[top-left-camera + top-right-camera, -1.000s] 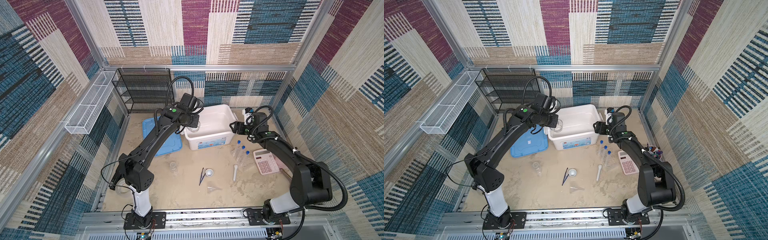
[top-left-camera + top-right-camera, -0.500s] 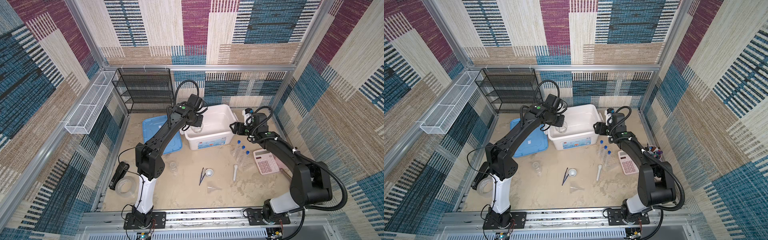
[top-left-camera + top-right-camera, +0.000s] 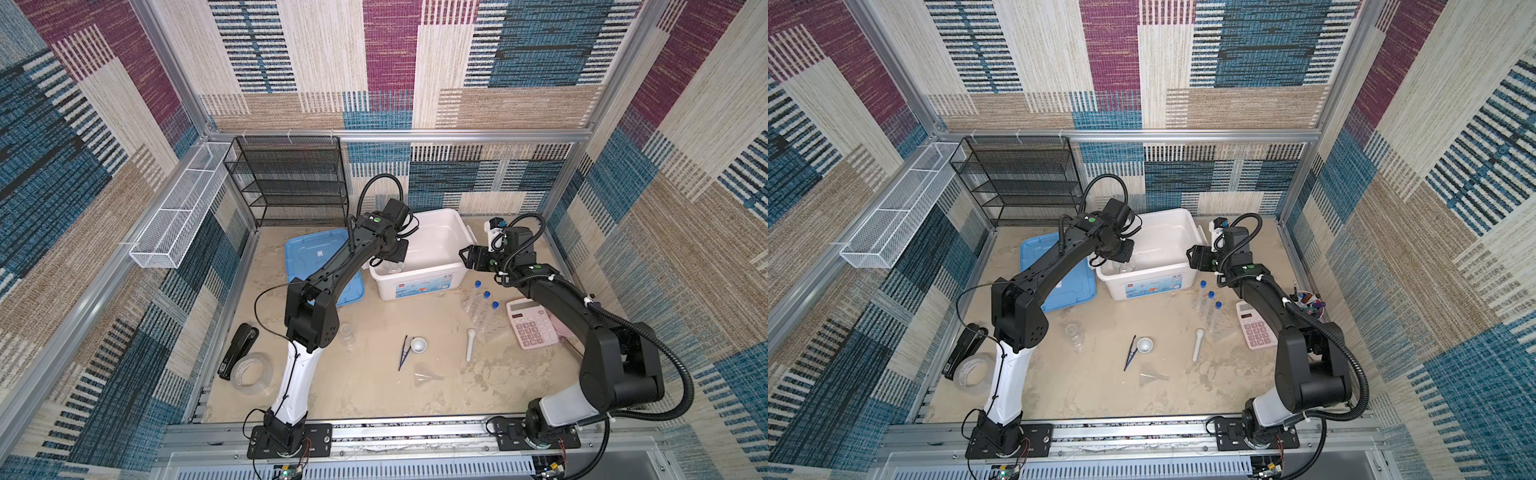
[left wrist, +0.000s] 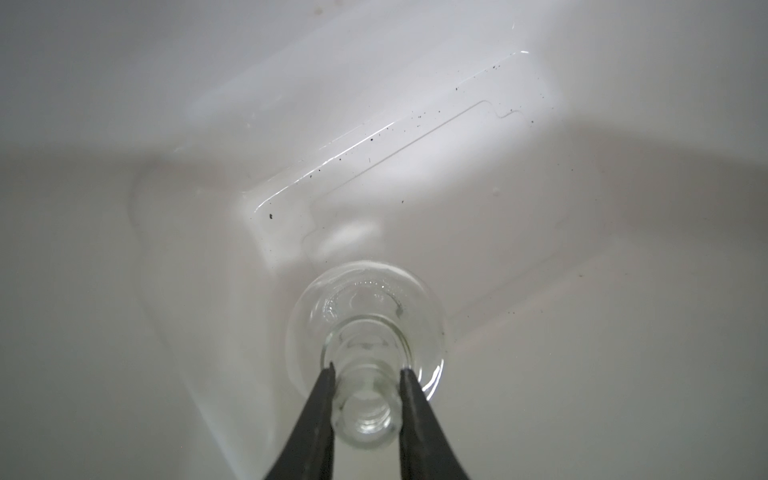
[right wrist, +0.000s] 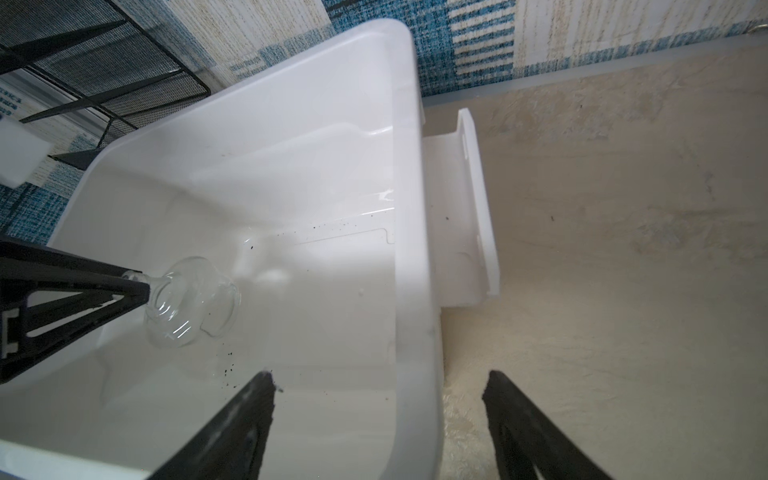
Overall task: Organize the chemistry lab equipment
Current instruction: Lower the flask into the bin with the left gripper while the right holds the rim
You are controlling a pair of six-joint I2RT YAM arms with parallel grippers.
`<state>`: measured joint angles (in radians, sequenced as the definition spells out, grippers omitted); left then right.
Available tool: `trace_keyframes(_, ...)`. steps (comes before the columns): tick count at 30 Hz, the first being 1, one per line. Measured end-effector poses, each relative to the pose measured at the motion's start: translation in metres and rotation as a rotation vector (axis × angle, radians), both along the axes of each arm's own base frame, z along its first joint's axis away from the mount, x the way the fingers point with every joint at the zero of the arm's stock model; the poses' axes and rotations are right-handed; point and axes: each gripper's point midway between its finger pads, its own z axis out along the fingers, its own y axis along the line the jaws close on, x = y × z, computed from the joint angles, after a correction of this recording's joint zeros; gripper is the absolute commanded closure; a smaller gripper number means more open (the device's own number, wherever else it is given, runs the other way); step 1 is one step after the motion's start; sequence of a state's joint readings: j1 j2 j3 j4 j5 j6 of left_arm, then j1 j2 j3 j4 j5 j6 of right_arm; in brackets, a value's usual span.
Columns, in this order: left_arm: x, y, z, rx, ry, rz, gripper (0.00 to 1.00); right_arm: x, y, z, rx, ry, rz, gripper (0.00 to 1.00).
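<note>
Your left arm (image 3: pixel 332 270) has moved down since a second ago, so the stapler (image 3: pixel 239 347) and tape roll (image 3: pixel 252 374) show now. Your left gripper (image 4: pixel 368 374) stays clamped on the neck of the clear glass flask (image 4: pixel 365 307), down inside the white bin (image 3: pixel 419 286) by its near left corner. Your right gripper (image 5: pixel 380 376) hasn't budged: jaws wide, empty, straddling the bin's right wall. The bin's front label is too small to read.
</note>
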<state>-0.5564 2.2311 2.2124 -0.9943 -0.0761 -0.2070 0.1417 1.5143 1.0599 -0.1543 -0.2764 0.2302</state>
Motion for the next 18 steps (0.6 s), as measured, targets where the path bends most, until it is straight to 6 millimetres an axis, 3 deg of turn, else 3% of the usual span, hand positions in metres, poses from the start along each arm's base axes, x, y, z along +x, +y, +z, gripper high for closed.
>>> trace_keyframes(18, 0.003, -0.002, -0.028, 0.023, 0.046, -0.001, 0.84, -0.004, -0.002, -0.004, -0.007, 0.007, -0.009, 0.18)
